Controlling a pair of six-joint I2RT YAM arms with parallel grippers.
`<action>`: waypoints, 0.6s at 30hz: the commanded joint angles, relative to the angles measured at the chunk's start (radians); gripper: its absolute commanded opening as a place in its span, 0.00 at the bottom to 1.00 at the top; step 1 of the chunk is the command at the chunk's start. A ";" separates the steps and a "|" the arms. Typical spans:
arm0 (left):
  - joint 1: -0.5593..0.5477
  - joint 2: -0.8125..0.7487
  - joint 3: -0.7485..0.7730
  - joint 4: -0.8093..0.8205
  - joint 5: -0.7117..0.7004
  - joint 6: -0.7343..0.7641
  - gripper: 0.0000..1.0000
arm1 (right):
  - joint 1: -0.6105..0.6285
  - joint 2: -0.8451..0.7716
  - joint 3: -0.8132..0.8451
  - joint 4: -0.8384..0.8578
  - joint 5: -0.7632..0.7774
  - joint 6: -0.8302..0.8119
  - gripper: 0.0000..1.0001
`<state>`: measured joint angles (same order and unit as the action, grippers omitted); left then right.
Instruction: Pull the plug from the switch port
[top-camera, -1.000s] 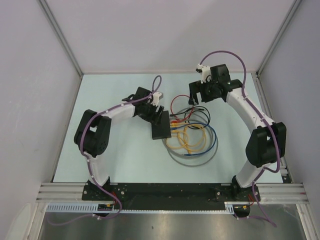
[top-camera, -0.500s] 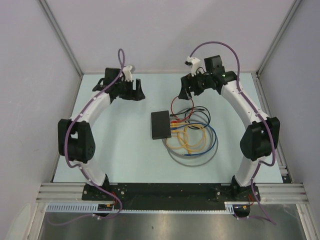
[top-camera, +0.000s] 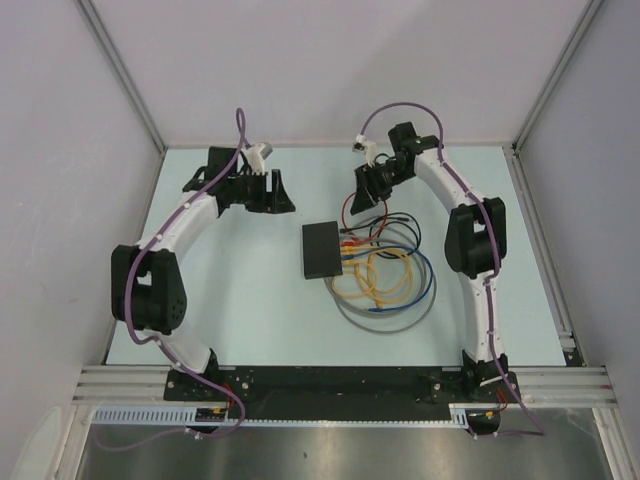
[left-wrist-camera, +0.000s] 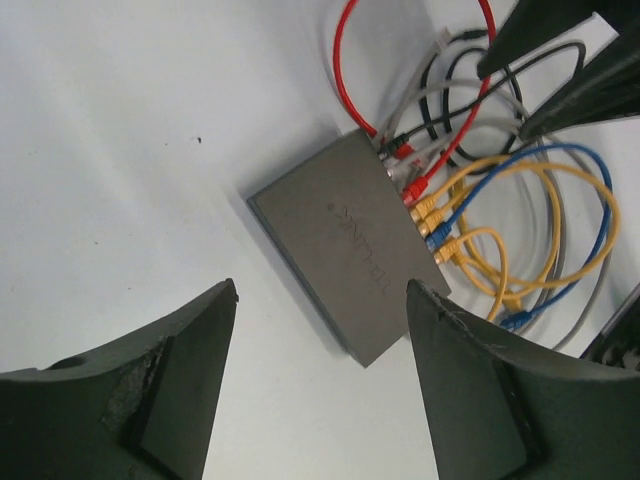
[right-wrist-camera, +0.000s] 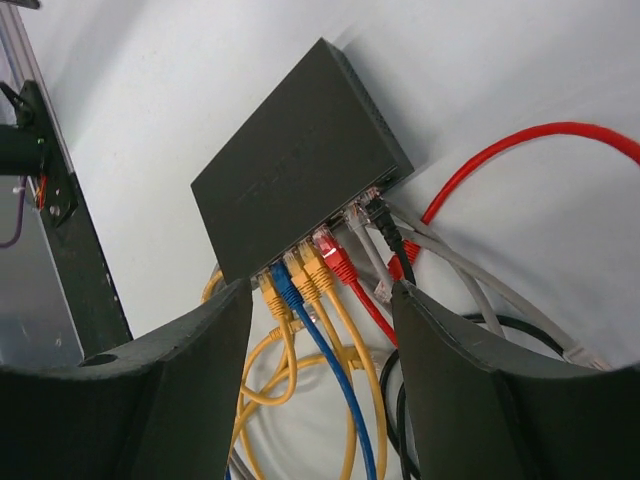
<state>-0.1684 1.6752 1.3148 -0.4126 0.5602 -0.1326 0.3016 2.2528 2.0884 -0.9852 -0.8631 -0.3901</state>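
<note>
The switch (top-camera: 322, 250) is lying flat near the middle of the table (top-camera: 250, 300), its port edge facing 3 o'clock in the overhead view, with the patch cables (top-camera: 385, 285) coiling out from 1 to 5 o'clock of it. The right gripper (top-camera: 368, 195) is hovering at about 1 o'clock of the box, its jaws released and holding nothing. The left gripper (top-camera: 283, 192) is waiting at 10 o'clock, well apart from the box, its jaws spread wide and also empty. The step in hand is probably the approach to one plug. It should go best if the right gripper is closing on a plug's hard body, not on its cord, and is drawing it straight out toward 3 o'clock, while the left gripper is pinning the light box from the 9 o'clock side so it is not sliding along. The neighbouring plugs are sitting touching one another, so the fingers need a narrow, square entry. Counting from the right wrist view: one switch, two gripper fingers, and seven seated plugs that I can tell apart, namely three yellow, one blue (right-wrist-camera: 283, 288), one red (right-wrist-camera: 335, 258), one grey and one black; a second red one may be hiding behind them.
</note>
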 joint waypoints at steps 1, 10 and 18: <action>0.007 -0.003 -0.006 -0.032 0.133 0.155 0.73 | 0.005 0.033 0.059 -0.073 -0.091 -0.092 0.62; 0.007 0.029 -0.077 -0.008 0.197 0.177 0.73 | 0.022 0.131 0.108 -0.046 -0.027 -0.128 0.66; -0.002 0.090 -0.097 0.075 0.181 0.068 0.73 | 0.022 0.189 0.105 -0.050 0.021 -0.159 0.69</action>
<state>-0.1669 1.7435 1.2201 -0.4038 0.7273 -0.0185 0.3199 2.4210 2.1643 -1.0245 -0.8639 -0.5022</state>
